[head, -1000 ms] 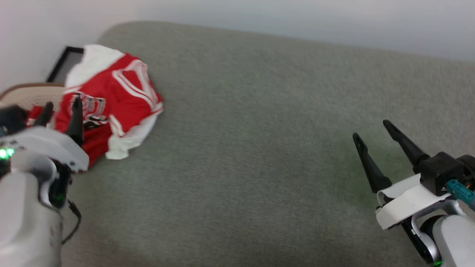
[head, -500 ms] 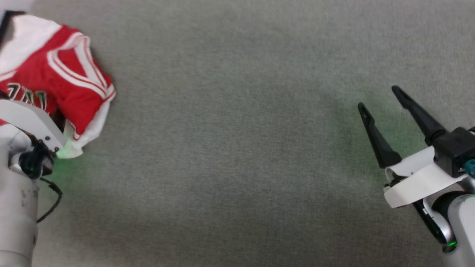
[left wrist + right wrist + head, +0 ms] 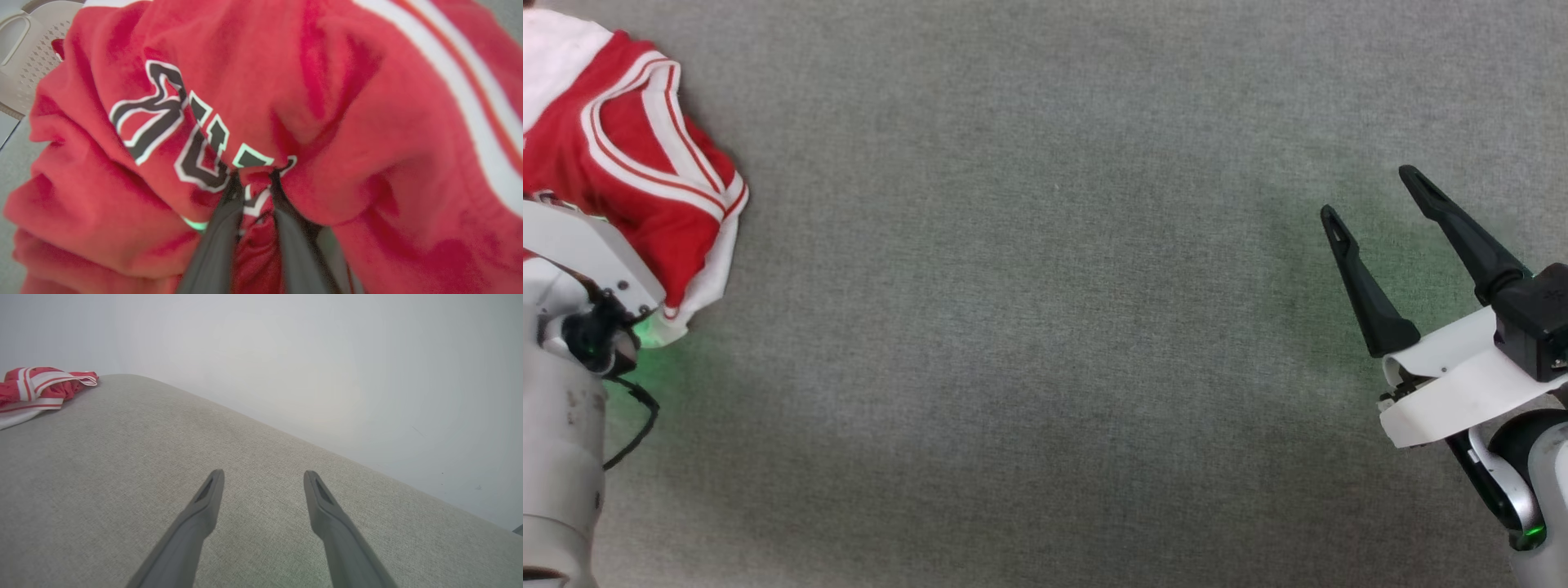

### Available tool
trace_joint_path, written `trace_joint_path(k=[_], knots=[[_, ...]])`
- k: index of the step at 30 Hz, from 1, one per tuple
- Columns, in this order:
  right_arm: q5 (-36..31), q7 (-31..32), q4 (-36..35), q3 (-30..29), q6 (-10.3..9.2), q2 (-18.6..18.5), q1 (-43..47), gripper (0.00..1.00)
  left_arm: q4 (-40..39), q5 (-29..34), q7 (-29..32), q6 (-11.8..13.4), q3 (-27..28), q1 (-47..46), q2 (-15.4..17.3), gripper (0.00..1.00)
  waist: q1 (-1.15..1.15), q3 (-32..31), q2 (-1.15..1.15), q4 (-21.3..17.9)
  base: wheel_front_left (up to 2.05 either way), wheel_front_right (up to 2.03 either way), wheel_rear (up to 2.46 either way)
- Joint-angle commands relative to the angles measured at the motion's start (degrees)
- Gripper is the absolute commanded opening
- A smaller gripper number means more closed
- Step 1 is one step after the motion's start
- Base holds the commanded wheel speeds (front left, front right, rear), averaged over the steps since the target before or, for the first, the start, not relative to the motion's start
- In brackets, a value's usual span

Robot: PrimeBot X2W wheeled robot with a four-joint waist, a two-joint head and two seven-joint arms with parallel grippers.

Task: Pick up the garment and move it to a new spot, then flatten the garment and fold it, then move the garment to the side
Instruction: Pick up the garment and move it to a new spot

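Note:
The garment [image 3: 629, 163], a red jersey with white-and-red striped trim, lies crumpled at the far left of the grey upholstered surface [image 3: 1045, 327]. In the left wrist view my left gripper [image 3: 253, 175] is pressed into the garment [image 3: 347, 122], its fingers [image 3: 216, 232] drawn close on a fold of red cloth at the black lettering. In the head view the white wrist housing [image 3: 580, 253] hides those fingers. My right gripper [image 3: 1366, 191] hovers open over bare surface at the far right, nothing between its fingers [image 3: 196, 522]. The garment [image 3: 41, 386] is far off at the left of the right wrist view.
A beige perforated basket [image 3: 28, 53] stands just to the left of the garment, beyond the surface's edge. A pale wall [image 3: 286, 355] rises behind the surface's far edge. Bare grey upholstery stretches between the two arms.
The head camera has tilted down, shifting the whole picture. My left gripper has sunk into the garment and its fingers have closed on a fold. The right gripper stays open.

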Motion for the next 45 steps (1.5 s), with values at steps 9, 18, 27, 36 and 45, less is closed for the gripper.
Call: trace_joint_path(k=[9,18,27,36,45], knots=[[0.3,-2.0,2.9,-1.7,-0.08,1.5,2.2,1.00,-1.0,1.5,-8.2,-0.9,-2.1,-1.3,1.9,0.00,0.00,-4.6,0.00,1.9,0.00,0.00,0.00],[0.7,-5.0,6.8,-2.6,-0.08,4.0,4.8,1.00,-5.9,3.8,-14.5,-1.1,-5.3,-3.5,4.8,0.00,0.00,-11.1,0.00,3.7,0.00,0.00,0.00],[1.0,-7.1,9.0,-3.6,-0.08,6.0,6.9,1.00,-15.2,5.8,-14.7,-1.1,-8.7,-6.0,7.6,0.00,0.00,-16.1,0.00,4.9,0.00,0.00,0.00],[0.5,-8.8,10.1,-5.8,-0.08,7.9,8.4,1.00,-30.5,3.6,-6.7,-1.2,-12.1,-4.0,10.4,0.00,0.00,-19.9,0.00,3.9,0.00,0.00,0.00],[-0.6,-10.3,11.9,-10.4,-0.08,9.3,10.5,1.00,-48.4,0.4,3.9,1.2,-12.9,2.4,11.4,0.00,0.00,-21.7,0.00,-1.3,0.00,0.00,0.00]])
